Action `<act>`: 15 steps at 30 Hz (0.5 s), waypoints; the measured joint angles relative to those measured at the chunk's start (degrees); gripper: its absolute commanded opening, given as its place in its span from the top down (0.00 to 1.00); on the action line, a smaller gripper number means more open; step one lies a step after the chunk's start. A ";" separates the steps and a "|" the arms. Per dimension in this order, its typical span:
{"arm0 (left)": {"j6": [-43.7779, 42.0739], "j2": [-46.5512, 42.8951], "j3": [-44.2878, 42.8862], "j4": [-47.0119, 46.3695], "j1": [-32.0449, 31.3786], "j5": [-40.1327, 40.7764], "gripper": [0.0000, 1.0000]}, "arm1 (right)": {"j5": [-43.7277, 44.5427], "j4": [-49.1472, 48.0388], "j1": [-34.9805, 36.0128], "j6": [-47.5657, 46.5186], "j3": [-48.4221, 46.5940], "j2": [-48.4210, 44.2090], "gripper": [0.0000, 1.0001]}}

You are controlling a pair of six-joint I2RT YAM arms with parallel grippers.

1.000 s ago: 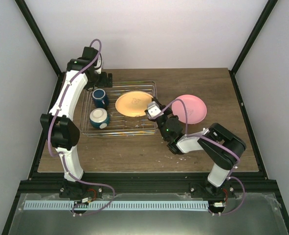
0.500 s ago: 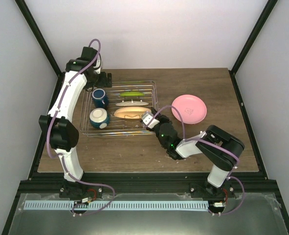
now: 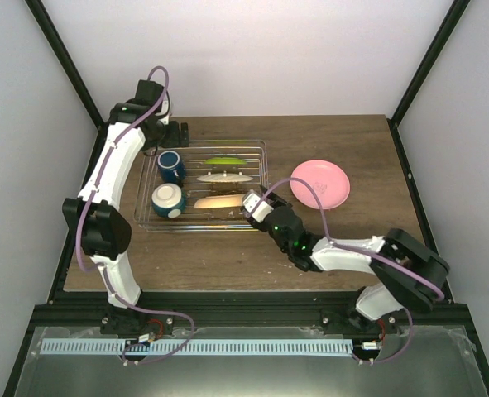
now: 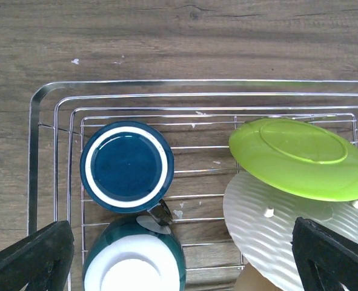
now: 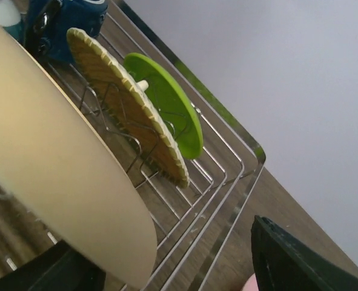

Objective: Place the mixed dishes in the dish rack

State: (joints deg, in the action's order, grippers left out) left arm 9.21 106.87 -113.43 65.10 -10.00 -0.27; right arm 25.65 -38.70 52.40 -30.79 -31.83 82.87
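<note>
The silver wire dish rack [image 3: 261, 149] [image 4: 42, 100] [image 5: 239, 182] holds a dark blue mug [image 3: 170, 165] [image 4: 127, 167] and a teal-and-white bowl [image 3: 168, 199] [image 4: 133, 264] at its left. Standing on edge in it are a lime-green plate [image 3: 224, 160] [image 4: 300, 157] [image 5: 169, 112], a ribbed off-white plate [image 3: 226, 177] [image 4: 275, 230] [image 5: 127, 103] and a cream plate [image 3: 219, 202] [image 5: 51, 163]. My right gripper [image 3: 250, 204] [image 5: 166, 260] is open at the cream plate's right edge, one finger by the plate, the other well apart. The left gripper [image 3: 171, 132] [image 4: 179, 242] hovers open over the rack's far left. A salmon-pink plate [image 3: 320, 184] lies on the table.
The pink plate lies flat to the right of the rack, behind my right arm. Black frame posts and grey walls border the wooden table [image 3: 227, 256] on both sides.
My right gripper lowered the tilted cream plate to stand on edge in the rack's near row, then its jaws spread apart off it. The left arm barely moved.
</note>
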 measured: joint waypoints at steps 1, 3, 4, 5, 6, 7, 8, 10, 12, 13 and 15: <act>0.00 -0.26 0.50 -0.28 -0.07 -0.02 0.00 | -0.35 2.60 0.07 1.01 0.02 -1.49 0.28; 0.04 -0.70 1.16 -0.92 -0.20 -0.04 0.00 | -1.03 7.72 0.09 2.93 0.02 -4.48 0.21; 0.07 -0.90 1.36 -1.36 -0.28 -0.04 0.00 | -1.38 10.10 0.09 3.76 0.02 -5.86 0.17; 0.11 -0.96 1.42 -1.70 -0.39 -0.07 0.00 | -1.77 12.52 0.13 4.46 0.02 -7.23 0.14; 0.15 -0.98 1.42 -2.08 -0.55 -0.09 0.00 | -2.16 14.78 0.13 5.22 0.02 -8.55 0.12; 0.20 -0.98 1.42 -2.45 -0.72 -0.11 0.00 | -2.69 17.22 0.17 5.84 0.02 -9.84 0.09; 0.20 -0.98 1.42 -2.78 -0.96 -0.11 0.00 | -3.08 19.21 0.20 6.47 0.02 -10.84 0.07; 0.17 -0.98 1.42 -3.08 -1.57 -0.15 0.00 | -3.65 23.43 0.20 7.69 0.02 -12.92 0.05; 0.13 -0.98 1.29 -3.39 -2.43 -0.09 0.00 | -4.02 26.80 0.20 8.94 0.07 -14.58 0.04; 0.11 -0.98 1.16 -3.39 -2.89 -0.04 0.00 | -4.07 28.46 0.20 9.64 0.15 -15.56 0.03; -0.07 -0.92 0.26 -3.32 -4.07 -0.04 0.00 | -3.98 30.97 0.20 11.17 0.17 -17.20 0.03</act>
State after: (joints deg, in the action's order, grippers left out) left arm 9.15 105.95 -113.16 61.78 -14.06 -0.32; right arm 21.67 -7.73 52.60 -19.62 -31.66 65.67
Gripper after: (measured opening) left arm 0.997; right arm 0.965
